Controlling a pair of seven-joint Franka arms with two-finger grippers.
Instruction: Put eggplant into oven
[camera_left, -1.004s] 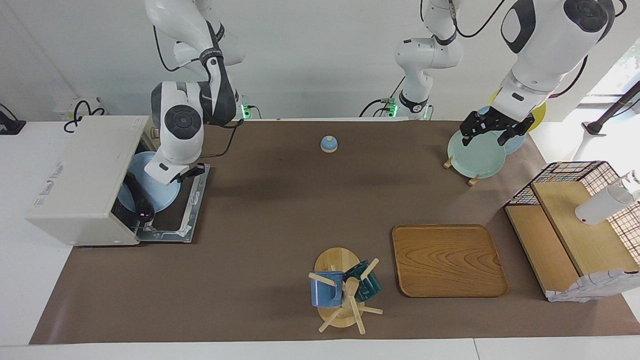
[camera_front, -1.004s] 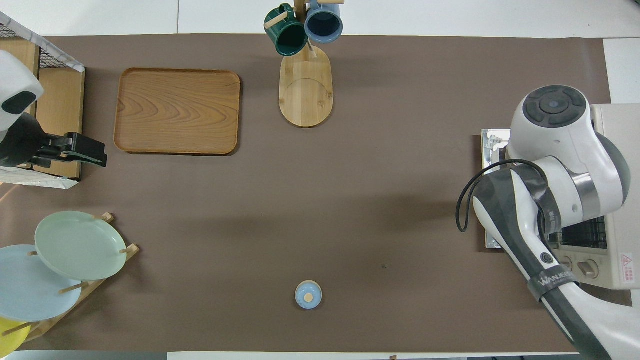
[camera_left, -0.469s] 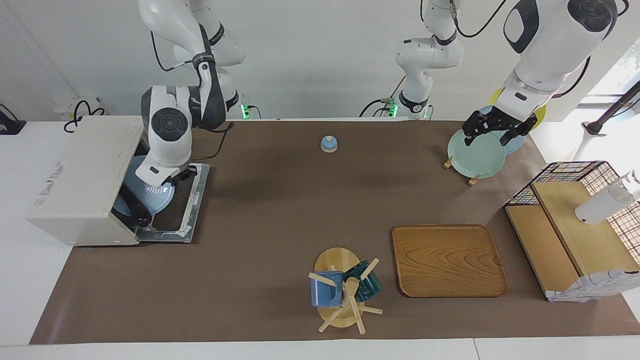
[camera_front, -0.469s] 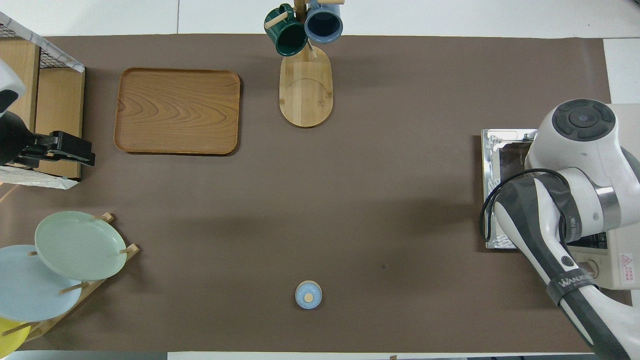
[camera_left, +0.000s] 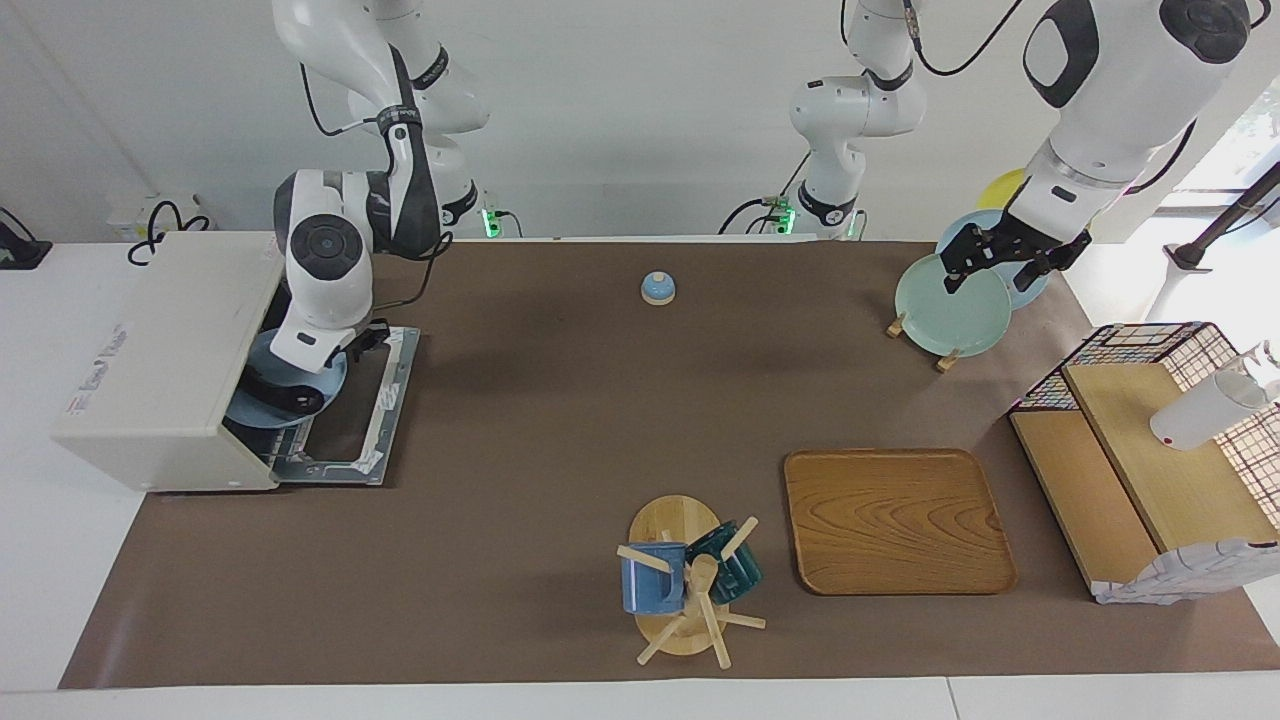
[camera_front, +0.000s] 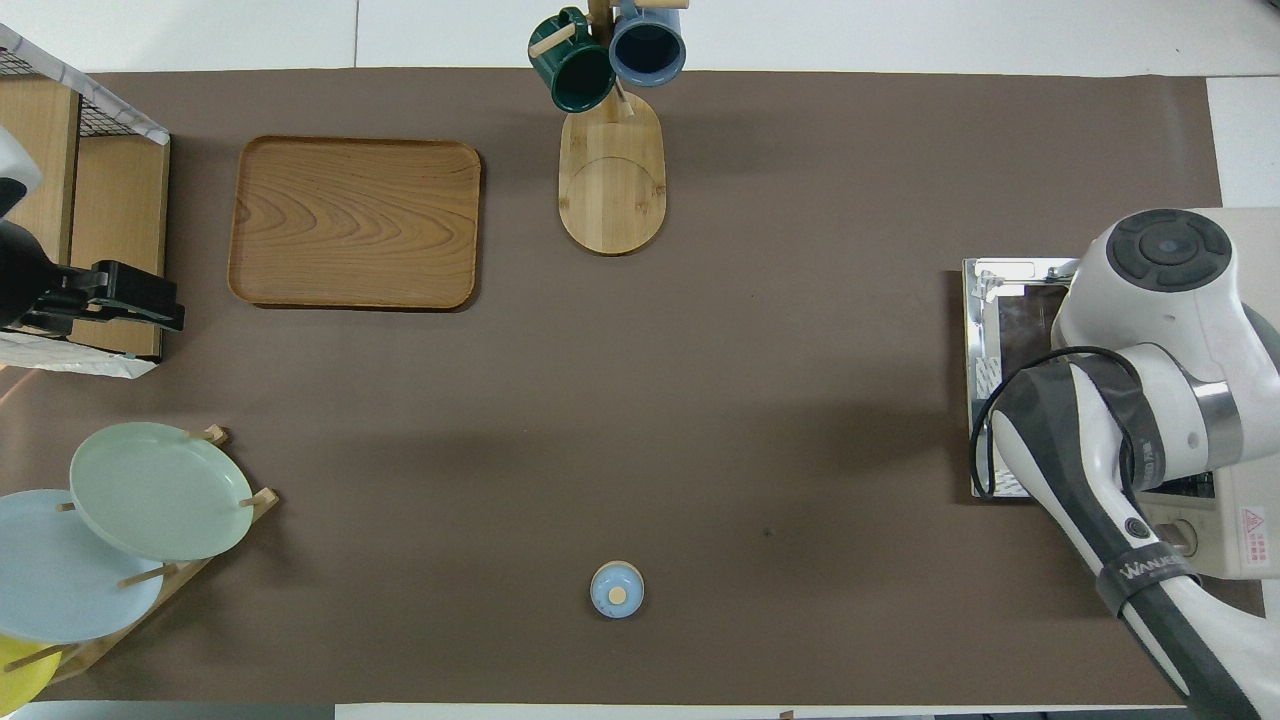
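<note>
At the oven mouth, eggplant on a blue plate.
My right gripper's jaws are hidden, can't tell; left gripper beside the green plate, jaws spread.

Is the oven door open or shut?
Open. The oven door lies folded down flat on the table, with a blue plate poking out of the mouth.

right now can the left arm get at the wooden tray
Probably yes. The wooden tray lies bare on the table with nothing on it, toward the left arm's end. The left gripper hangs beside the plates in the rack with open fingers, holding nothing, so it seems free to swing over.
</note>
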